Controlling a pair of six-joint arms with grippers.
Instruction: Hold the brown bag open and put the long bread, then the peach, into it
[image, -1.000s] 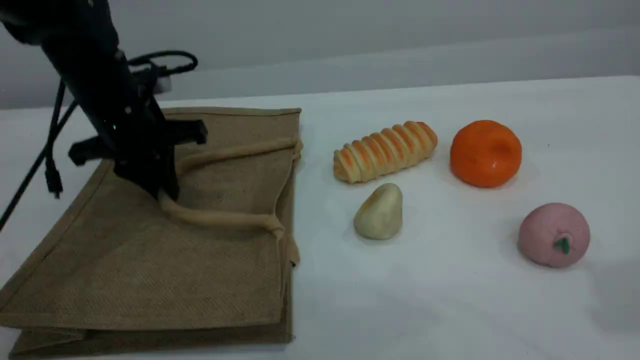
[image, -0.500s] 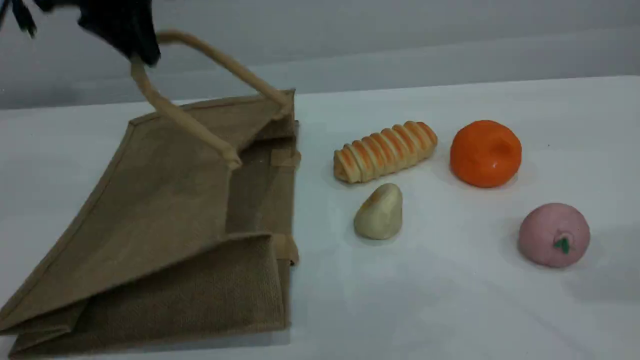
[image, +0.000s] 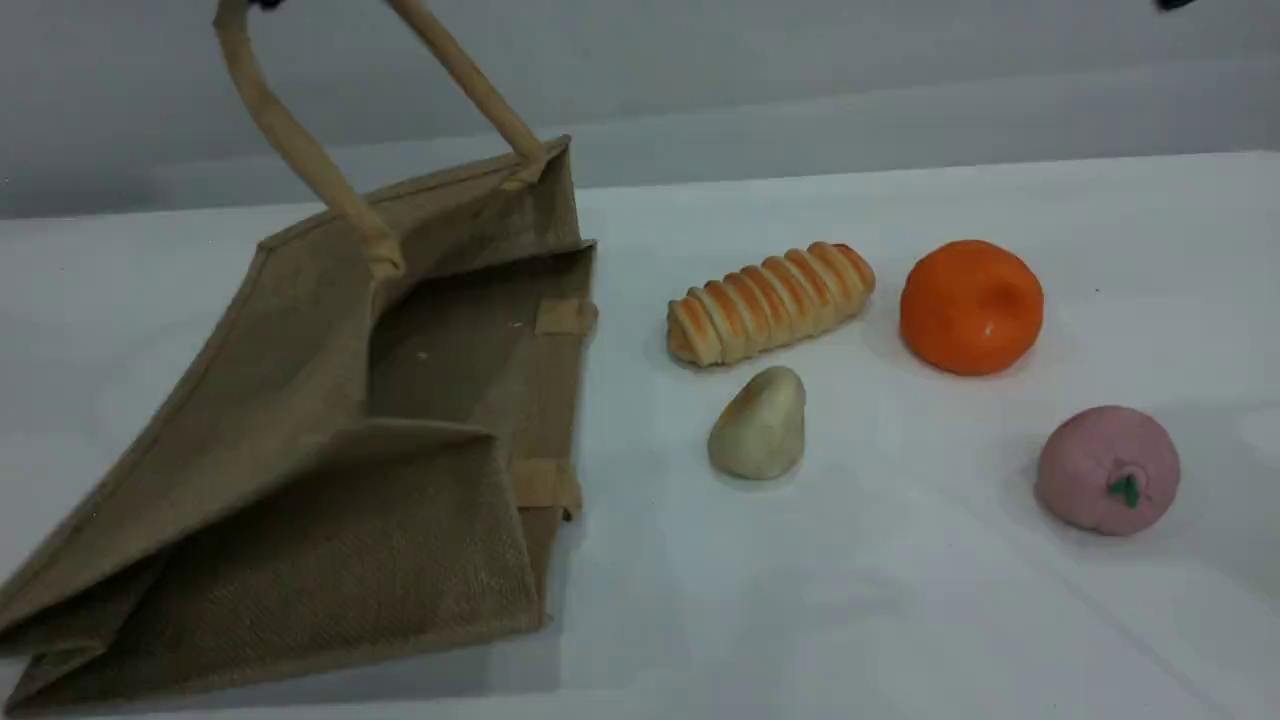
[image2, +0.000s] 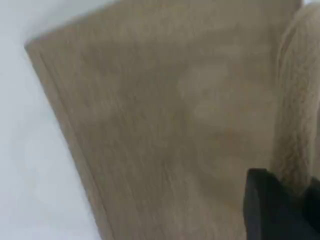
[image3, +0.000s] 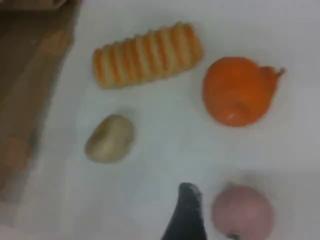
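Gripping a padded beige loop handle, the left gripper holds the one tan woven jute bag open toward four foods. The right gripper, jaws wide, hovers beside the one dusty-pink round peach. The one ridged orange-and-cream long bread lies beyond it, its long axis slanting toward the bag, near one bright orange round fruit and one cream pear-shaped lump.

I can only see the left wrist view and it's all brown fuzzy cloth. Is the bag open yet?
Observer: Yes. In the scene view the brown bag lies on its side, its mouth gaping toward the foods, top side lifted by one handle.
Child: Where's the long bread?
Observer: The long bread lies on the table just right of the mouth, untouched.
Child: And the peach?
Observer: The peach sits farthest right, nearer the camera than the orange fruit, not touching it.
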